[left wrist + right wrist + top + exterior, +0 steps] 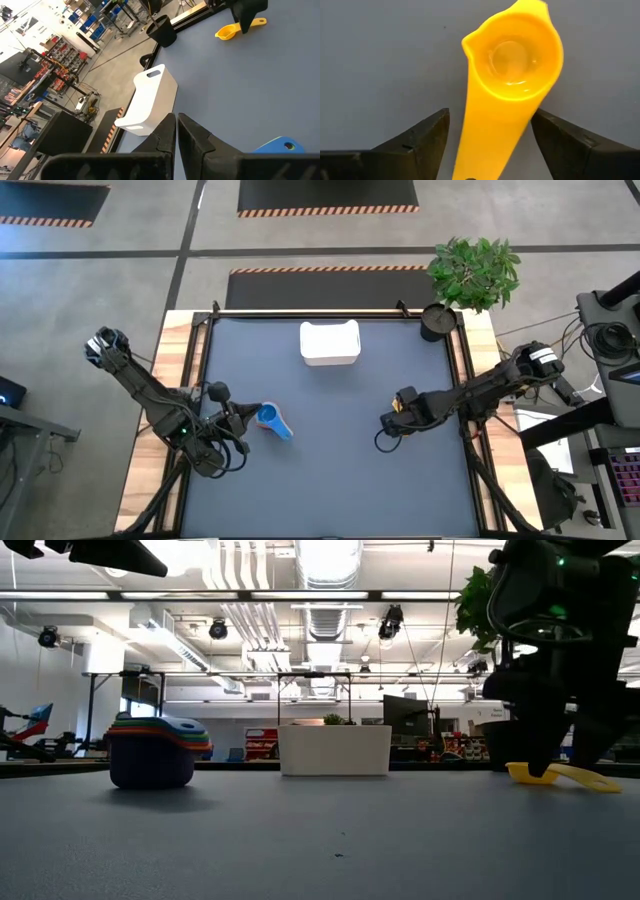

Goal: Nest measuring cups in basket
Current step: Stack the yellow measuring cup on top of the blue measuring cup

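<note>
The right claw (487,150) hangs spread over a yellow measuring cup (512,75) lying on the worktop (330,460), its handle between the fingers but not pinched. The left claw (176,135) is pressed together beside the nested stack of cups (272,420). The white basket (330,343) sits well apart, near the far edge.

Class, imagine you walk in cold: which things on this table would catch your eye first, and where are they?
Probably the yellow measuring cup, lying on the mat between the open fingers of the right gripper. Next, the blue-topped stack of cups at the left gripper, and the white basket at the table's far middle.
</note>
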`<move>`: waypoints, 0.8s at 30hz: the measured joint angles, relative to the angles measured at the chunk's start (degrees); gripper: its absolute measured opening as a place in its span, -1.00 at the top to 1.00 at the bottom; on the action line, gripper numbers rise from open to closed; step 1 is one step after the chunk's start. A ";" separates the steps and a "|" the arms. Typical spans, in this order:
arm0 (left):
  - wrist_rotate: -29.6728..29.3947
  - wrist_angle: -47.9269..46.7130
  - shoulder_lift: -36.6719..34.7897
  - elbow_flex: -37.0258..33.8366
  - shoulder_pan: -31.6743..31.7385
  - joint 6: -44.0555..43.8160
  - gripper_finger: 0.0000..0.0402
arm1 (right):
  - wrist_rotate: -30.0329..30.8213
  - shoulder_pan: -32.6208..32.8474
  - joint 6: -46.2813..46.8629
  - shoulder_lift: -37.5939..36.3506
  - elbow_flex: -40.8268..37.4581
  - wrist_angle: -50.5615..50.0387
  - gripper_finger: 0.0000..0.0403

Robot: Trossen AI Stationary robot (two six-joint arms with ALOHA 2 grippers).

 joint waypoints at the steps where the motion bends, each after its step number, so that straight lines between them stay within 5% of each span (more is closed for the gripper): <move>1: 0.00 0.00 0.00 0.00 0.00 0.00 1.00 | -0.03 0.00 0.00 0.00 -0.36 0.70 -0.30; 14: 0.00 -0.02 0.00 -0.02 0.01 0.00 1.00 | -0.20 0.00 0.03 0.02 -1.07 1.54 0.24; 24: 0.00 -0.02 0.00 -0.02 0.01 0.00 1.00 | 1.37 0.00 -2.20 0.02 -0.02 1.55 0.19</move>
